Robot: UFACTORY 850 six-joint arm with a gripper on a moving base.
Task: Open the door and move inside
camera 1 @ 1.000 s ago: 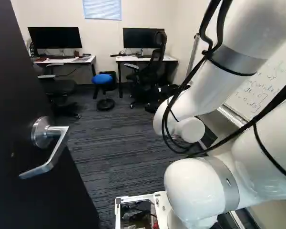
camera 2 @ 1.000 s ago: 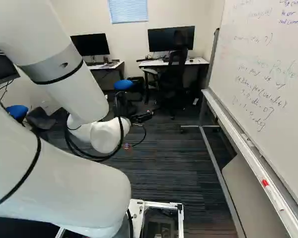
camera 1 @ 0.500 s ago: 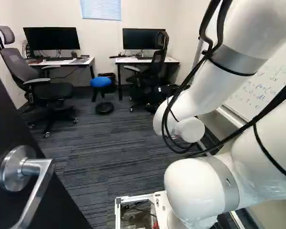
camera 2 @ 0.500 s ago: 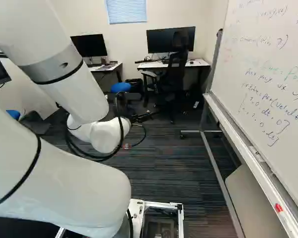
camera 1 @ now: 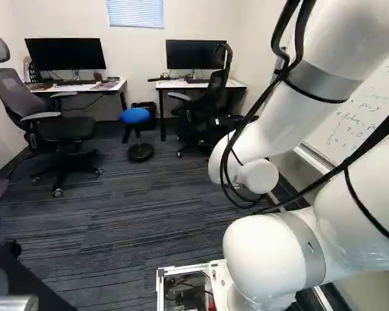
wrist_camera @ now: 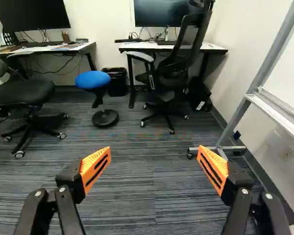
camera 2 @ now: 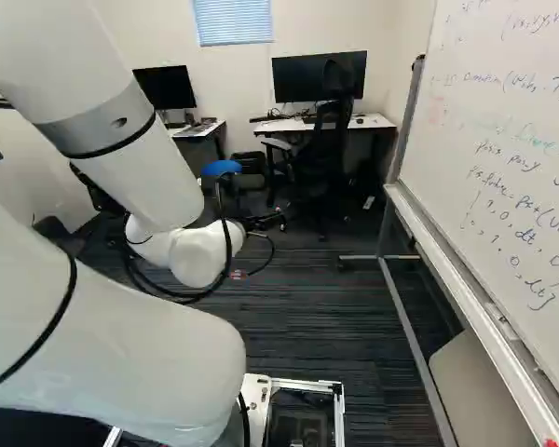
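The dark door (camera 1: 35,289) shows only as a low wedge at the lower left corner of the left base view. A piece of its metal handle (camera 1: 11,303) is visible at that view's bottom edge. Beyond the arm's wrist in the right base view, a black part of the gripper (camera 2: 264,222) shows. In the wrist view the gripper (wrist_camera: 154,149) stands wide open, its orange pads apart with only carpet seen between them. Neither finger touches the door or handle.
Ahead are two desks (camera 1: 175,84) with monitors, a blue stool (wrist_camera: 92,80) and a black chair (wrist_camera: 174,73). Another office chair (camera 1: 61,129) stands at the left. A whiteboard (camera 2: 503,140) on a metal frame (camera 2: 405,326) runs along the right.
The base has moved forward past the door, which slid toward the lower left corner of the left base view, with its handle. The whiteboard looms nearer. The arm holds its pose.
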